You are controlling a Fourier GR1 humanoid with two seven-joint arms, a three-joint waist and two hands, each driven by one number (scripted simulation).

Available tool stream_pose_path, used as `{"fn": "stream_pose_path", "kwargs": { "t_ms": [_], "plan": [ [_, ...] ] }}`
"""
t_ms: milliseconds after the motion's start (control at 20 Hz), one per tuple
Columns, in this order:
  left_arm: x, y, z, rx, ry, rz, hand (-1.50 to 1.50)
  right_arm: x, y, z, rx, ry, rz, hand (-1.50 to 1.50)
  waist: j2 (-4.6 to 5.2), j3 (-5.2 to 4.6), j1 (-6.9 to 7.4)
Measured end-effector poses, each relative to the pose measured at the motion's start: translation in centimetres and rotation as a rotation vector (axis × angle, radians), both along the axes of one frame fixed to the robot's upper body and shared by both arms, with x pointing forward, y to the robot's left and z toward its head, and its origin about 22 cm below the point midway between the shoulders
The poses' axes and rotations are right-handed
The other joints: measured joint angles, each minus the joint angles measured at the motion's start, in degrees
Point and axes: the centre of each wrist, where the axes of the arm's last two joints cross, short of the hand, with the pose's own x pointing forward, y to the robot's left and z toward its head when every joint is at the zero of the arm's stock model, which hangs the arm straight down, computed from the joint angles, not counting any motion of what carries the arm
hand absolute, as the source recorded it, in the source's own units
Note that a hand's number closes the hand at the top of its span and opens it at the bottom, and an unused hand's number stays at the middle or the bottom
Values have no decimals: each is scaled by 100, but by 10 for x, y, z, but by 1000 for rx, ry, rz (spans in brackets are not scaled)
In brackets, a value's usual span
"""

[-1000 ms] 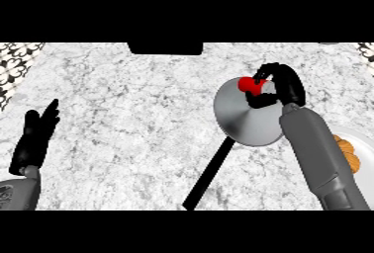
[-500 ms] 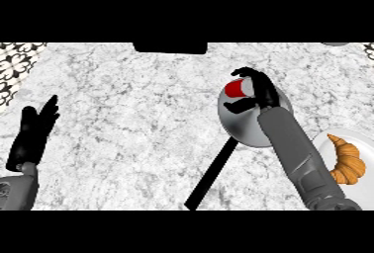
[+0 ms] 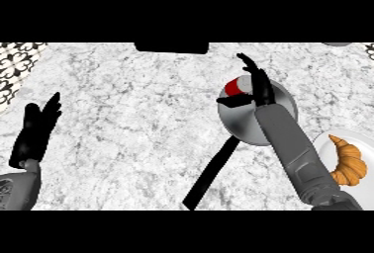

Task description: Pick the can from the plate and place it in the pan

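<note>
the small red and white can (image 3: 235, 87) now sits inside the round grey metal pan (image 3: 252, 129) with the long black handle (image 3: 213, 170). it rests near the far edge of the pan, on the pan's floor as far as i can tell. so the main job looks done: the can is in the pan, not on a plate.

the robot's right hand (image 3: 256, 88) is right beside the can, on its right side. its fingers (image 3: 247, 62) point up and away, spread apart and straight. the thumb (image 3: 232, 101) sticks out to the left, just under the can. the hand is not wrapped round the can. i cannot tell if the thumb touches the can or is only very close to it.

what is left, i think, is only to pull the right hand away without bumping the can, which stands close to the thumb.

the robot's left hand (image 3: 35, 129) rests at the left edge of the view with its fingers straight and pointing up. it holds nothing.

a white round plate (image 3: 326, 141) at the right edge holds a brown curved croissant (image 3: 348, 159). it is just beside the pan, partly behind the right grey forearm (image 3: 292, 148). all of it is on the grey and white marble counter (image 3: 131, 113).
</note>
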Motion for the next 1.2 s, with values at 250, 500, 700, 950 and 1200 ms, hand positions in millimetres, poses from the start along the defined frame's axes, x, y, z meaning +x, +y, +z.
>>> {"fn": "stream_pose_path", "kwargs": {
  "t_ms": [250, 500, 700, 950, 1200],
  "plan": [
    [-4, 1, -4, -2, 7, 5, 0, 4, -5, 6, 85, -80, -71, -150, 2, 10, -28],
    [-5, 4, -1, -2, 10, 25, 0, 10, -34, 17, 140, -100, -172, -150, -42, 9, -138],
    [-14, 14, -6, -6, 16, 40, 0, 6, -79, 20, 165, -112, -245, -150, -73, 6, -224],
    [-21, 16, -8, -2, 31, 57, 0, -14, -157, 24, 202, -125, -292, -150, -114, 5, -330],
    [-26, 19, -9, 2, 32, 69, 0, -44, -223, 34, 222, -137, -291, -150, -133, 1, -380]
  ]
}}
